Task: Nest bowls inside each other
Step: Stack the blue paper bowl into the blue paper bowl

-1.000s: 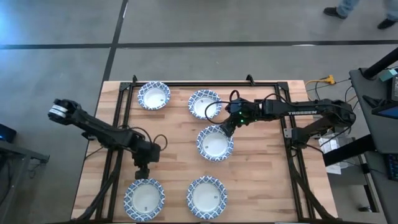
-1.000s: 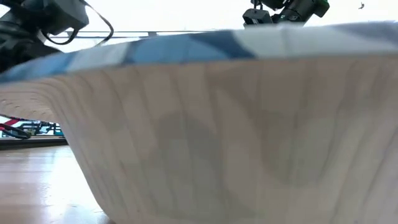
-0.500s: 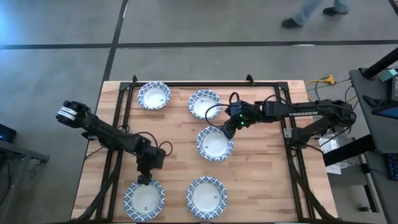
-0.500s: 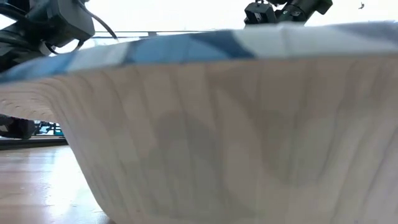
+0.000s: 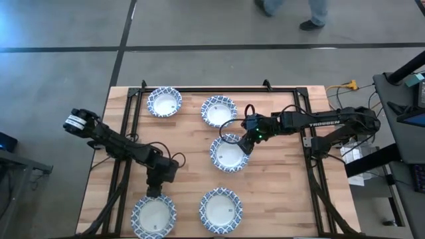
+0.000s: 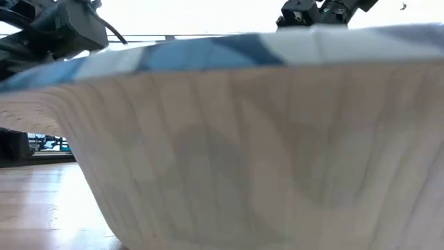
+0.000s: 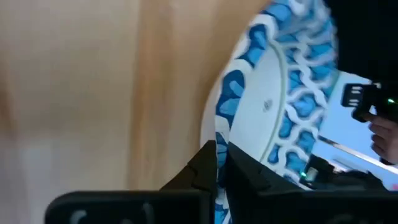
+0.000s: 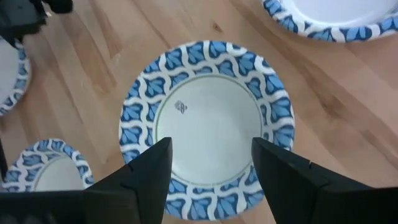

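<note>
Gripping the near-left bowl (image 5: 154, 216), left gripper (image 5: 153, 192); right gripper (image 5: 243, 141) spread.

the right arm (image 5: 319, 120) reads "trossen" in white letters.

A wooden table (image 5: 279, 192) is carrying five bowls. Two are sitting along the top of the high view, the upper-left bowl (image 5: 165, 102) and the upper-middle bowl (image 5: 218, 111). The centre bowl (image 5: 230, 153) is lying mid-frame. The lower-left bowl (image 5: 154, 216) and lower-middle bowl (image 5: 221, 208) are sitting along the bottom edge.
</note>
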### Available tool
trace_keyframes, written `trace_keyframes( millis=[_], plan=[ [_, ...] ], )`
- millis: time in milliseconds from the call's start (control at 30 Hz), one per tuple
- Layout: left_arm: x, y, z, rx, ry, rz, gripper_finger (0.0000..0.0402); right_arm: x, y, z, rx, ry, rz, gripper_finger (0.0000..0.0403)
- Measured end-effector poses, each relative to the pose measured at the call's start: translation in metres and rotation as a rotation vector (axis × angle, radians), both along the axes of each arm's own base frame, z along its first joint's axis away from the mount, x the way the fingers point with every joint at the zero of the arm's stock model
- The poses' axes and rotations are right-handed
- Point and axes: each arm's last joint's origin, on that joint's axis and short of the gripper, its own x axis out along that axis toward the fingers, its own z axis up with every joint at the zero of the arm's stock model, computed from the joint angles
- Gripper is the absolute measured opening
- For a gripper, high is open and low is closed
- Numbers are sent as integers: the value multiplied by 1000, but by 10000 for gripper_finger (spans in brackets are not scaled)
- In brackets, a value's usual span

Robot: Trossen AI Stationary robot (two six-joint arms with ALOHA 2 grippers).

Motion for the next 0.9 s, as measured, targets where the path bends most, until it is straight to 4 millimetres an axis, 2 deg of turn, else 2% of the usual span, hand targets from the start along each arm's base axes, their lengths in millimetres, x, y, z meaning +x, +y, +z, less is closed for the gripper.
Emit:
trace_keyframes(
  millis=[133, 267, 500, 733, 833, 900],
  plan=[
    [-1, 2, 13, -29, -51, 11, 2, -2, 0, -2, 1, 29, 1, 215],
    [3, 9, 34, -56, -104, 92, 1, -8, 0, 0, -4, 49, 8, 215],
    [23, 41, 75, -18, -231, 373, 1, -28, 0, 24, -84, -28, 66, 214],
    [79, 94, 111, -49, -445, 722, 0, -58, -2, 54, -283, -160, 124, 214],
    [105, 117, 119, -21, -484, 870, 0, -71, -2, 64, -338, -210, 124, 214],
    [121, 131, 116, 5, -463, 924, 0, -80, -2, 69, -355, -237, 119, 214]
  ],
)
